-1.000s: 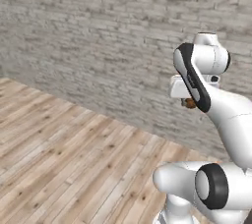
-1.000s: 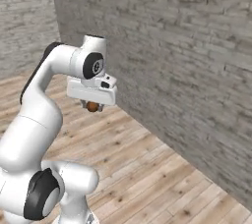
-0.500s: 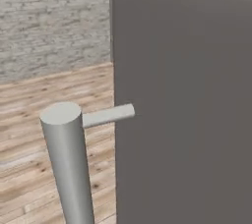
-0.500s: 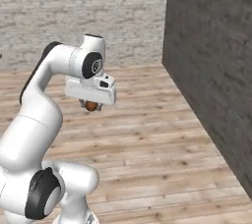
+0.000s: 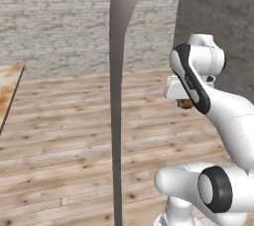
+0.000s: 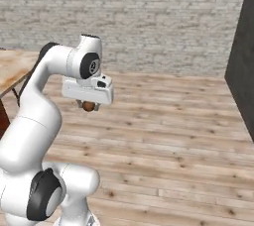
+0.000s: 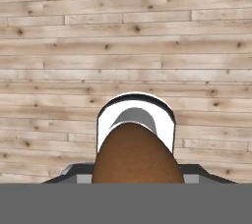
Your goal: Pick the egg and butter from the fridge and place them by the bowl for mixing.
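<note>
My gripper [image 6: 88, 104] is shut on the egg [image 6: 89, 106], a small brown oval that hangs below the white hand, high above the plank floor. From the left base view the egg [image 5: 186, 103] peeks out under the gripper [image 5: 185, 102], beside the dark forearm. The hand view looks straight down, with the egg [image 7: 135, 156] large at the bottom, hiding the fingertips. The shaded side wall shows as a tall dark grey slab at the right edge, and behind the arm. The butter and the bowl are out of view.
A pale grey curved post [image 5: 116, 121] rises very close in front of the left base camera. A wooden surface [image 5: 7, 91] juts in at the left, also seen as a wooden surface [image 6: 15, 69]. A stone brick wall [image 6: 149, 17] closes the back.
The whole scene has swung across both base views, so the base has turned. The arm keeps the same pose, with the egg still in the gripper.
</note>
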Available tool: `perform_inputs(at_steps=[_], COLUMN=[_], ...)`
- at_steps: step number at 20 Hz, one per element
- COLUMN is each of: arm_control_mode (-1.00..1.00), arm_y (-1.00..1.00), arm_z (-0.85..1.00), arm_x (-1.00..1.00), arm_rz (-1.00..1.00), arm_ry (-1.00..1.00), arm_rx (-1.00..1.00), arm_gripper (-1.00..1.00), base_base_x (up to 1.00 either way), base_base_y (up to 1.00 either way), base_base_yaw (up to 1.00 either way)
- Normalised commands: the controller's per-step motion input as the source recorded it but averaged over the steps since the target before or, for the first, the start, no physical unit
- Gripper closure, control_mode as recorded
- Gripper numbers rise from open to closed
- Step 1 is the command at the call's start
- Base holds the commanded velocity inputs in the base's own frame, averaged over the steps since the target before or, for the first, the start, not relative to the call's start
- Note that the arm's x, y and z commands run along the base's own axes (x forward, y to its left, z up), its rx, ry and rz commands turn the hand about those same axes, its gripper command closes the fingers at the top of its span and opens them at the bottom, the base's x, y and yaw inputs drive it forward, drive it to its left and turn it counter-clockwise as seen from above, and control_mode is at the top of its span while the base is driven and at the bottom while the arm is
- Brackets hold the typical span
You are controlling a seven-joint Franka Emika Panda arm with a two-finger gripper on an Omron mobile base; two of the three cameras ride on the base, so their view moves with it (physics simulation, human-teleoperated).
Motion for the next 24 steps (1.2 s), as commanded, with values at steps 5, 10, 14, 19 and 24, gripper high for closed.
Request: perform_inputs(at_steps=[5, 10, 14, 19, 24], arm_control_mode=[1.0, 1.0, 1.0, 1.0, 1.0], arm_y=[0.0, 0.0, 0.0, 0.0, 0.0], arm_z=[0.0, 0.0, 0.0, 0.0, 0.0], arm_x=[0.0, 0.0, 0.0, 0.0, 0.0], arm_rz=[0.0, 0.0, 0.0, 0.0, 0.0], arm_ry=[0.0, 0.0, 0.0, 0.0, 0.0], arm_rx=[0.0, 0.0, 0.0, 0.0, 0.0], arm_gripper=[1.0, 1.0, 1.0, 1.0, 1.0], base_base_x=[0.92, 0.81, 0.54, 0.4, 0.48], base_base_y=[0.07, 0.07, 0.0, -0.01, 0.0], base_base_yaw=[0.26, 0.36, 0.67, 0.8, 0.71])
